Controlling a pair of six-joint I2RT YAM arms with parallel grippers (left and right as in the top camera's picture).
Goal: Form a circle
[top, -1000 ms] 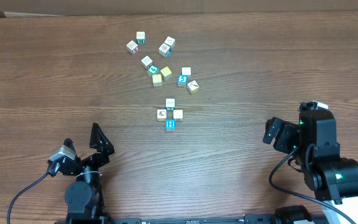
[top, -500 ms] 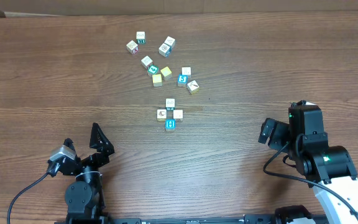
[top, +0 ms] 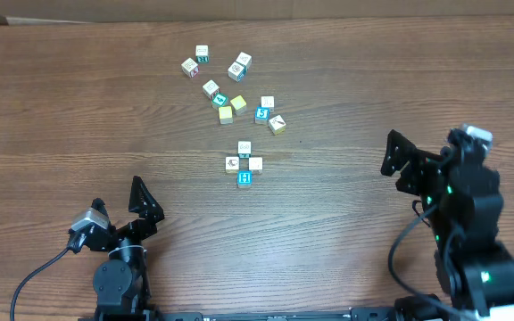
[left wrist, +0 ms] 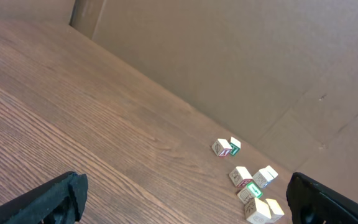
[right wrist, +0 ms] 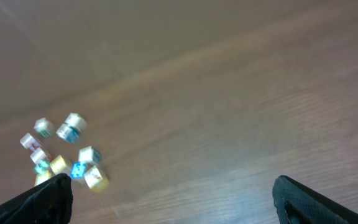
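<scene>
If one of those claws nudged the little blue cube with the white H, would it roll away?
Probably not: the small blue cube with a white H has flat faces, so it should slide on the wooden table, not roll. It looks small and rigid, likely light. Two whitish cubes sit close by, so pushing toward them would probably shift them too.

Surface: brown wood-grain worktop [top: 61, 107], evenly lit. Backdrop: plain tan cardboard wall [left wrist: 229, 62] along its far edge, ahead of the left gripper [left wrist: 184, 186].

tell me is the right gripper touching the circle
Apart. The overhead view shows the right gripper far to one side of the circle, with a wide stretch of table between them.
</scene>
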